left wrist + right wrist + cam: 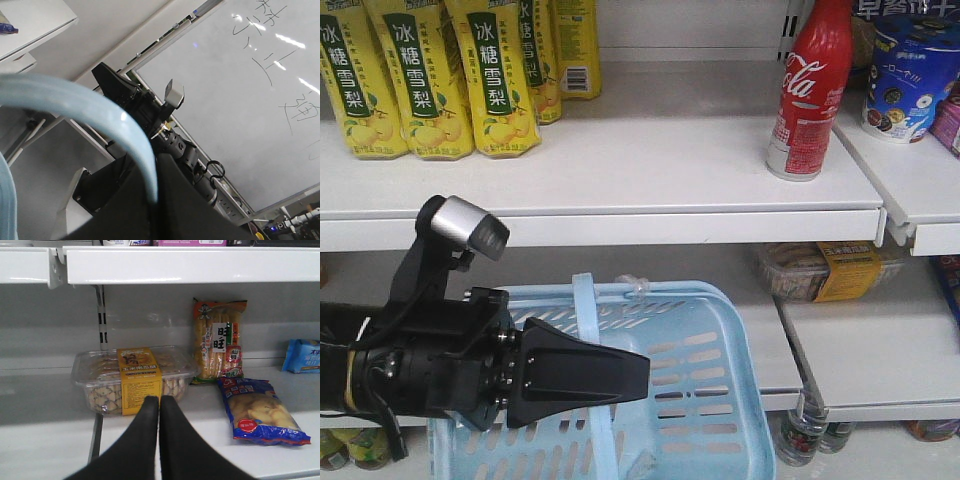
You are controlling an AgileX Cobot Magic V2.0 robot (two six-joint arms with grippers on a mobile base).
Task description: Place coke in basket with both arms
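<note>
The coke (808, 95) stands upright on the upper white shelf (650, 170), its long axis vertical, neck pointing up past the top edge of the front view and its white script running up the side. Nothing grips it. To the coke's left, along the same shelf, stands a row of yellow drink bottles (420, 80); just to its right is a blue tub (910, 75) on the neighbouring shelf board. Below the coke, one shelf down, lies a clear plastic snack box (820, 270) with a yellow label. Lower still and to the coke's left sits the basket (710, 400), its handle (586, 310) raised across the opening. The left gripper (642, 375) lies level over the basket, well below the coke, tip pointing right; the right wrist view shows the right gripper's fingers (145, 440) pressed together with nothing between them. The left gripper (154, 200) is closed around the basket's handle, which runs down between its jaws.
</note>
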